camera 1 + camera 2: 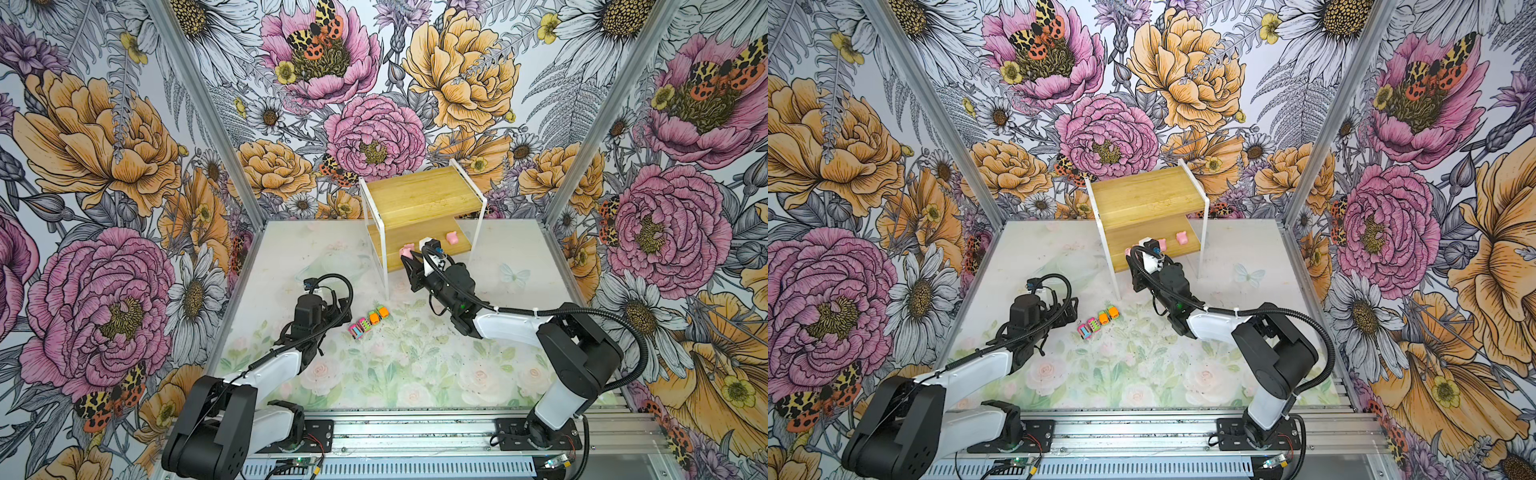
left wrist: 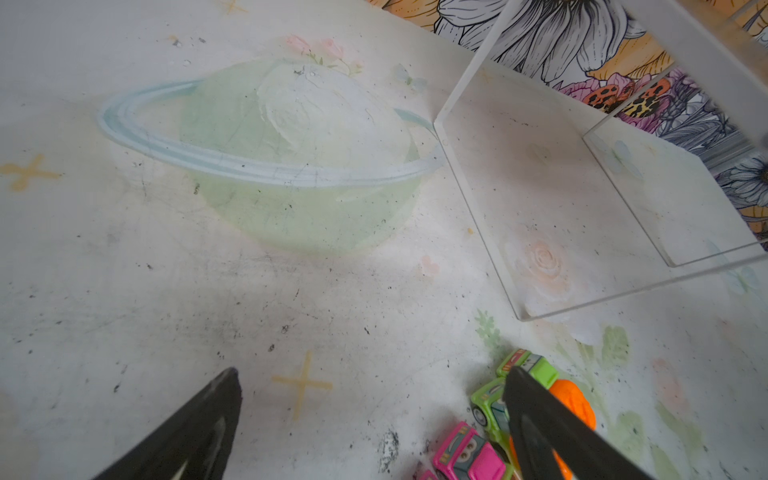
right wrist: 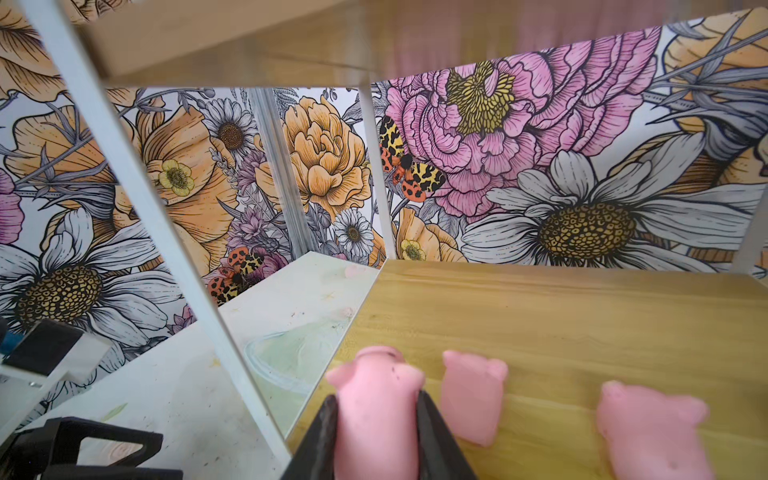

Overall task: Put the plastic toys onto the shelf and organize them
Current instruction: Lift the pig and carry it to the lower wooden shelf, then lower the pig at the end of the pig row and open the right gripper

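Observation:
The shelf (image 1: 419, 199) (image 1: 1144, 195) stands at the back of the table. My right gripper (image 3: 376, 401) (image 1: 409, 258) is shut on a pink pig (image 3: 376, 395) (image 1: 406, 250) over the left end of the lower board (image 3: 582, 316). Two more pigs (image 3: 473, 395) (image 3: 652, 432) lie on that board beside it. Two pink cars (image 1: 358, 329) (image 2: 469, 455) and two orange-and-green cars (image 1: 377, 314) (image 2: 530, 361) form a row on the table. My left gripper (image 2: 372, 374) (image 1: 334, 311) is open just left of that row, holding nothing; one finger overlaps the green cars in the left wrist view.
The shelf's white front leg (image 1: 384, 266) (image 3: 174, 257) comes down between the car row and the right gripper. Flowered walls (image 1: 104, 208) close in the table on three sides. The upper board (image 1: 415, 187) carries nothing.

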`<state>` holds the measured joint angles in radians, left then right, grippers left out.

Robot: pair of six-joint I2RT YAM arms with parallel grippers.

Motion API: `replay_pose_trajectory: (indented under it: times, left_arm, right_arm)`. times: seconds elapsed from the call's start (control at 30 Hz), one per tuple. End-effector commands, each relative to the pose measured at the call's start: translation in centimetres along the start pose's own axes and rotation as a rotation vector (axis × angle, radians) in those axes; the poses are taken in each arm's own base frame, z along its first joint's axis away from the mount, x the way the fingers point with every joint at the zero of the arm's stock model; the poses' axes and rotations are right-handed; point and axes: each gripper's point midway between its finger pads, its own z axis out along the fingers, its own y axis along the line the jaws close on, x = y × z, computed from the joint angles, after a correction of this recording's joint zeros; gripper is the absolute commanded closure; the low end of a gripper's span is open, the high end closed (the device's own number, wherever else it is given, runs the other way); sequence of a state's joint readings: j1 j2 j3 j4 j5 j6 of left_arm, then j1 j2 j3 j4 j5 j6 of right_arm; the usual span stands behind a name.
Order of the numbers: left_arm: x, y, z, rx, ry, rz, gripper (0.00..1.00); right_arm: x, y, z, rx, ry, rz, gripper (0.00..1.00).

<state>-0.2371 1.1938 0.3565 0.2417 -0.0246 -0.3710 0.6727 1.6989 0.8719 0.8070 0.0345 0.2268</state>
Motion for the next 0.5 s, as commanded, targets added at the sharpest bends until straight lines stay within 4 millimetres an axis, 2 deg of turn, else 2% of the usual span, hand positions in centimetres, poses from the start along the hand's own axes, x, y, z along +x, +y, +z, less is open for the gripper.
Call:
replay_pose_trajectory:
  times: [0.0,0.47]
  left_arm:
    - [-0.7,-0.2,0.1,0.012,-0.011,-0.009,0.01]
    - [-0.7,-0.3,0.1,0.015,-0.01,-0.008,0.01]
  right_arm:
    - [0.8,-0.6,1.0,0.052,0.031,0.04,0.68]
    - [1.5,0.9,2.8,0.077,0.078,0.04,0.68]
